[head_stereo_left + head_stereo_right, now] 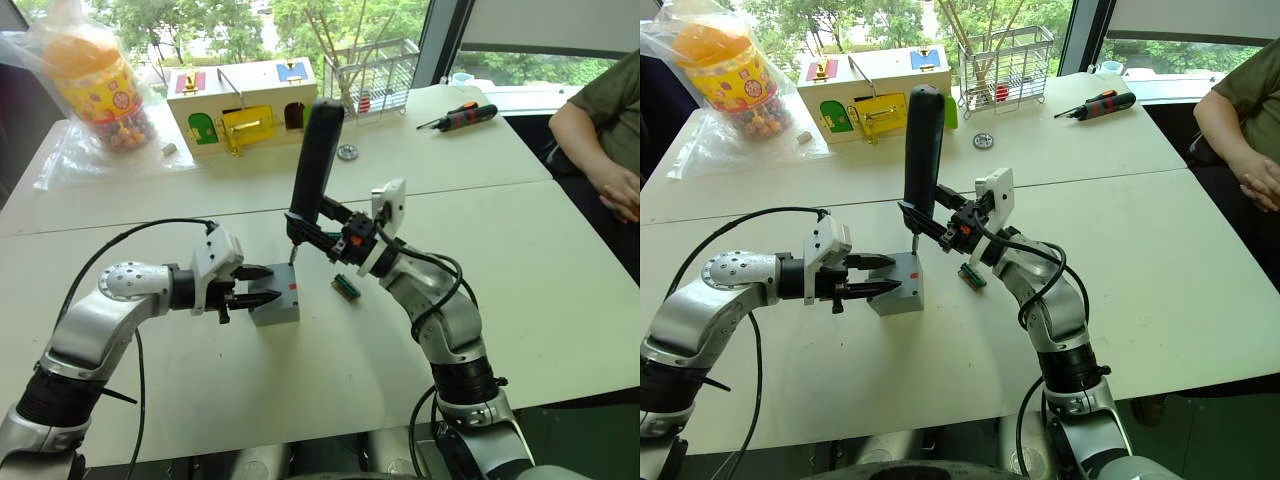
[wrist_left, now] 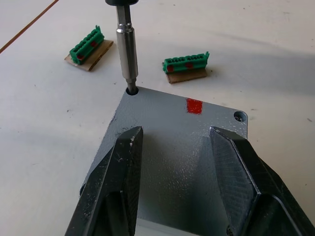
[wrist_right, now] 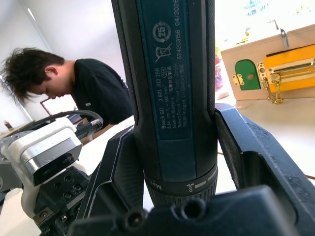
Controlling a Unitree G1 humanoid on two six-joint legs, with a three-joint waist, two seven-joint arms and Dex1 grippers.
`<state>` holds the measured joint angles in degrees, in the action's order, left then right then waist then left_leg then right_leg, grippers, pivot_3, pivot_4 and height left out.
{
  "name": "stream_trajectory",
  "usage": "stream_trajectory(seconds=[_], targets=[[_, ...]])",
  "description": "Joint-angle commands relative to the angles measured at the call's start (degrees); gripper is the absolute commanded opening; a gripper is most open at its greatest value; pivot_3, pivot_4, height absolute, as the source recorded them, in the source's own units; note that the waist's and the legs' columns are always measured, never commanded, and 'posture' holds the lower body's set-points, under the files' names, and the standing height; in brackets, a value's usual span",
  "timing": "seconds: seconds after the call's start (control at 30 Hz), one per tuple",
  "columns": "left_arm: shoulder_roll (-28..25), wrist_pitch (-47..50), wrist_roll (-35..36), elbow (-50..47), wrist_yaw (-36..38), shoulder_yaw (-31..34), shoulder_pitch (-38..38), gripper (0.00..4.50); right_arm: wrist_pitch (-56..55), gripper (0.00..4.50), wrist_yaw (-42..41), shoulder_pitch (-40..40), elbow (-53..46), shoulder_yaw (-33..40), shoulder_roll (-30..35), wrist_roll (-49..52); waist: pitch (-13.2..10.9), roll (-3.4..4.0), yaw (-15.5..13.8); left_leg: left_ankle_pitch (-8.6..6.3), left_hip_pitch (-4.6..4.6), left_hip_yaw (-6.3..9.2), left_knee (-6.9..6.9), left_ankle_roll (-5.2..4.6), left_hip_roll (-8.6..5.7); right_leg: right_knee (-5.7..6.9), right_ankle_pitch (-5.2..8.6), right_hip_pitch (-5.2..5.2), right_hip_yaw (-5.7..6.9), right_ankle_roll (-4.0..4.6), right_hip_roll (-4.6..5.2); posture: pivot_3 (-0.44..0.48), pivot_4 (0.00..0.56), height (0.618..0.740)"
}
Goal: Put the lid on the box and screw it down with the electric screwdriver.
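The box point(image 1: 277, 298) sits on the white tabletop point(image 1: 520, 250) near its middle, between the two arms, with the lid point(image 2: 167, 147) already lying flat on top of it — a red mark shows on the lid's upper face, and open screw holes show at its corners.

The left hand point(image 1: 258, 285) reaches in from the robot's left at the level of the lid. Its two black fingers point(image 2: 118, 191) are spread fairly wide and lie over the lid's surface, one toward each side, gripping nothing; whether they press on the lid cannot be told.

The right hand point(image 1: 930, 222) is clamped around the lower body of the electric screwdriver point(image 1: 315, 160), which stands nearly upright, leaning slightly, above the box's far corner. In the left wrist view its metal bit point(image 2: 127, 49) comes down into one corner screw hole of the lid.

Just beside the box, on the robot's right, a green terminal block point(image 2: 186, 65) lies on the tabletop — a second green terminal block point(image 2: 87, 45) lies near it.

Farther back stand a wooden box with coloured doors point(image 1: 240, 105), a wire rack point(image 1: 372, 70), a bagged jar of sweets point(image 1: 100, 85) and a black-and-orange screwdriver point(image 1: 460, 116). A person's arm point(image 1: 600, 140) rests at the far right edge.
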<state>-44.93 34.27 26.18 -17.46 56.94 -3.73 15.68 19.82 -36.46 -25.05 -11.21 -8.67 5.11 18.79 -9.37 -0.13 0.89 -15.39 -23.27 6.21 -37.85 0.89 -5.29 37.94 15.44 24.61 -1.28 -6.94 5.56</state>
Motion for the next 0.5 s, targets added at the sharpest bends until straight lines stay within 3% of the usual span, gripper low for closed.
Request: stream_trajectory(seconds=[0.03, 0.27, 0.5], targets=[[-0.33, 0.73, -2.10, 1.13, -0.26, -2.27, -1.25, 2.15, 0.73, 1.87, -0.79, -0.16, -0.81, -4.39, 1.38, -2.18, 0.08, 0.02, 0.03, 0.00, 0.03, 0.00, 0.01, -0.01, 0.00, -0.01, 0.00, -0.02, 0.00, 0.00, 0.00, 0.000, 0.150, 0.740], [-0.11, 0.56, -2.51, 1.24, -0.35, -2.40, -2.35, 2.15, 3.47, 1.87, -0.46, -1.96, 0.79, -7.89, 3.31, -4.64, 0.59, 0.09, 0.10, -0.12, 0.90, -0.03, 0.67, -0.22, 0.04, -0.48, 0.01, -0.56, -0.02, 0.01, -0.01, 0.000, 0.150, 0.740], [0.23, 0.11, -2.62, 1.51, -0.76, -2.62, -2.84, 2.15, 4.83, 1.87, -0.91, -1.60, 2.43, -7.85, 3.82, -4.06, 0.81, 0.17, 0.09, -0.13, 1.08, -0.02, 0.77, -0.23, 0.10, -0.73, 0.02, -1.02, 0.00, 0.01, -0.06, 0.000, 0.150, 0.740]])
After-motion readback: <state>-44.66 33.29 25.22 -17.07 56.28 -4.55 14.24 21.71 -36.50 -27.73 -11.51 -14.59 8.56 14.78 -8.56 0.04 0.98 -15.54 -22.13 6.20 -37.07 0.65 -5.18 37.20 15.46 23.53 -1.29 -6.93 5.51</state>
